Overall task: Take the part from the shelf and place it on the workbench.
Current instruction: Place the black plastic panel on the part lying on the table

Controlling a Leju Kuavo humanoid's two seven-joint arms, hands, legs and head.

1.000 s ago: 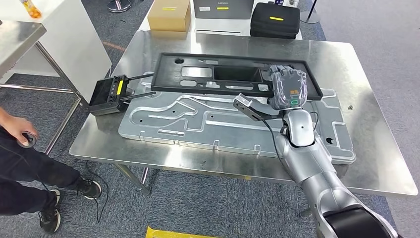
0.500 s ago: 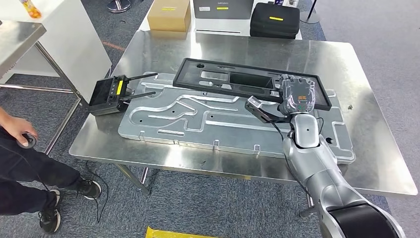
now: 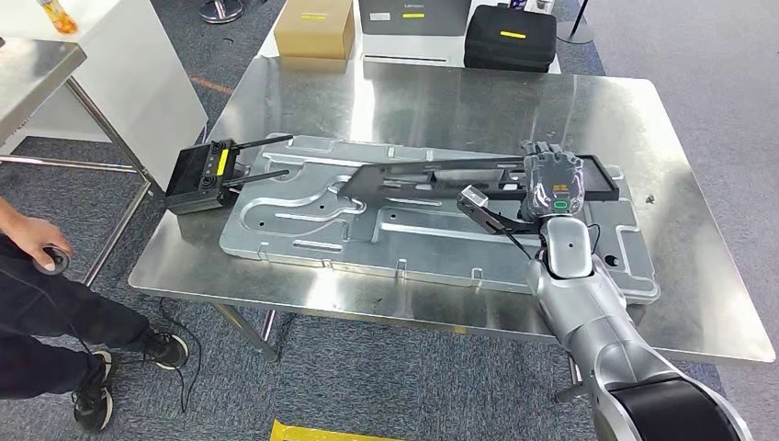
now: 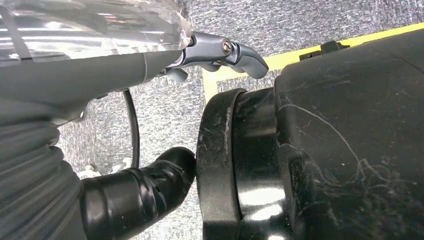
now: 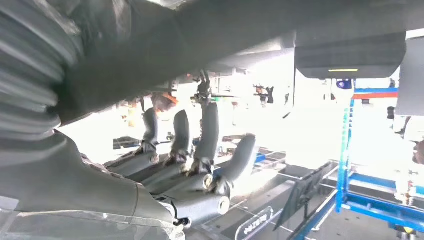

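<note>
The right hand is out over the steel workbench, gripping the right end of the black part. That part is a long, flat plastic frame with cut-outs. It lies nearly edge-on to the head view, tilted, its left end low over the grey metal plate that covers much of the bench. Whether that low end touches the plate I cannot tell. In the right wrist view the fingers curl upward side by side under a dark slab, which looks like the part pressed against the palm; the thumb is hidden there.

The left hand hangs down by the robot's body. In the left wrist view one grey fingertip pokes out above the carpet. That hand is open, and I see nothing held in it.

A black controller with a yellow stripe and two antennas sits at the bench's left edge, just beside the plate. Behind the bench stand a cardboard box and a black case. A person in dark trousers stands on the floor at the left, one hand closed on a small dark object.
</note>
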